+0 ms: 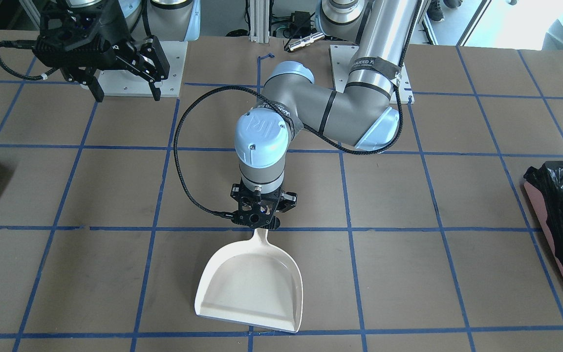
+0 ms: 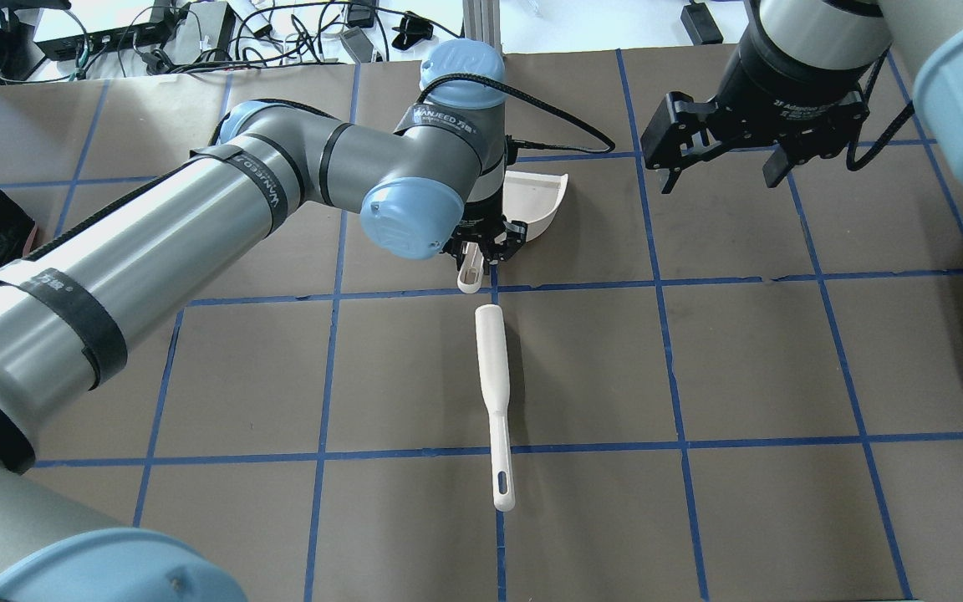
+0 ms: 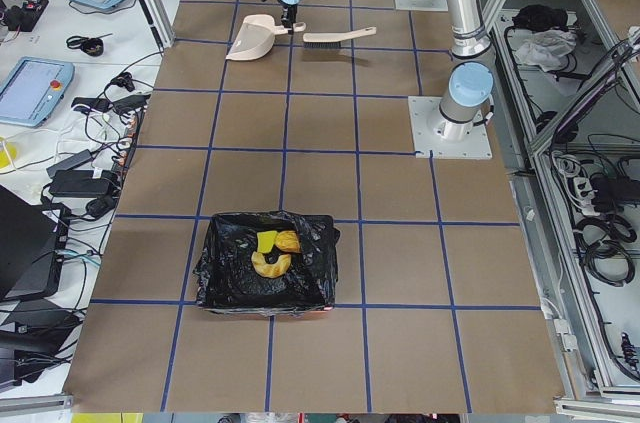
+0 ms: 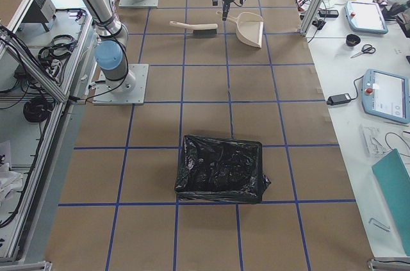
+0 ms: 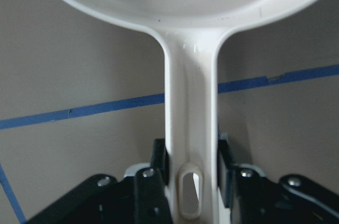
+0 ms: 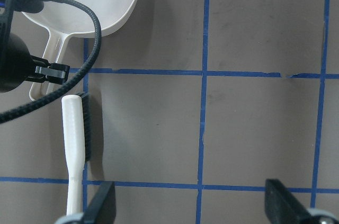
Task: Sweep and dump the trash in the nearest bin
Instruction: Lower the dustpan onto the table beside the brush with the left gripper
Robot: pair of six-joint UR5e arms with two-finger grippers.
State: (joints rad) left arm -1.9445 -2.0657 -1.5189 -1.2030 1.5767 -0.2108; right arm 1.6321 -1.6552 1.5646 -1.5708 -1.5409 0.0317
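Left gripper [image 5: 192, 155] is clamped on the handle of a white dustpan [image 1: 249, 283]. Right gripper [image 2: 722, 177] hangs with its jaws spread wide, holding nothing. A brush [image 2: 494, 393] lies just beside the handle. The trash [image 3: 272, 253] sits inside the bin [image 3: 222, 278], far off to the left.

Likely a robotics lab: taped-grid table [image 3: 320, 173], teach pendants [image 4: 386, 95]

The brown taped table [image 1: 408, 274] is lit evenly and brightly from above. Window daylight is blown out at 1 o'clock in the front-facing view. Soft, short shadows are thrown beside the white plastic dustpan [image 1: 249, 288] and the long white-handled brush [image 2: 494, 393]. Specular glints are noted on the black-bag-lined pink bin [image 1: 550, 195]. The left wrist view is softened at close range.
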